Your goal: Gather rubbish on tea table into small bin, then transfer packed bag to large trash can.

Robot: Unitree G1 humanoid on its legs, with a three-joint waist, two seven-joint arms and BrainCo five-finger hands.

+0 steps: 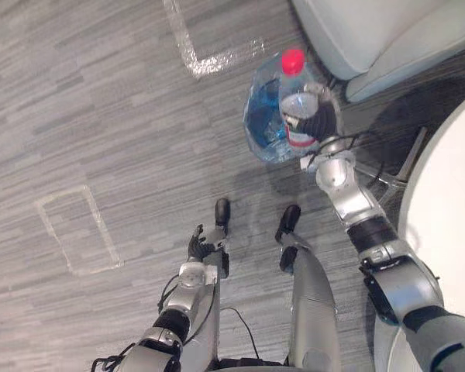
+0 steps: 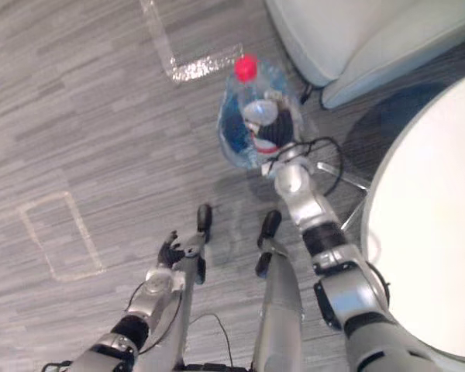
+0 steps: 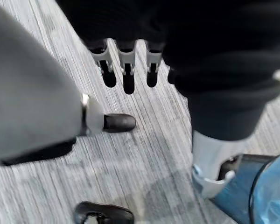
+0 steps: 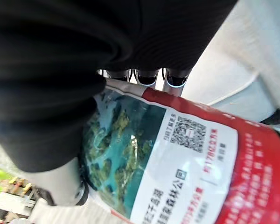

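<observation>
My right hand (image 1: 319, 124) is shut on a clear plastic bottle (image 1: 298, 97) with a red cap (image 1: 293, 60) and a red, white and blue label (image 4: 177, 158). The bottle is held over the mouth of the small bin lined with a blue bag (image 1: 263, 124), which stands on the floor; whether its base is inside the bag I cannot tell. In the right wrist view the fingers (image 4: 147, 77) curl round the bottle's far side. My left hand (image 1: 205, 244) hangs low at my side, fingers (image 3: 128, 70) relaxed and holding nothing.
The round white tea table (image 1: 449, 201) takes up the right edge, its metal legs (image 1: 407, 167) close to the bin. A pale armchair (image 1: 372, 31) stands just behind the bin. Tape outlines (image 1: 77, 229) mark the grey carpet on the left.
</observation>
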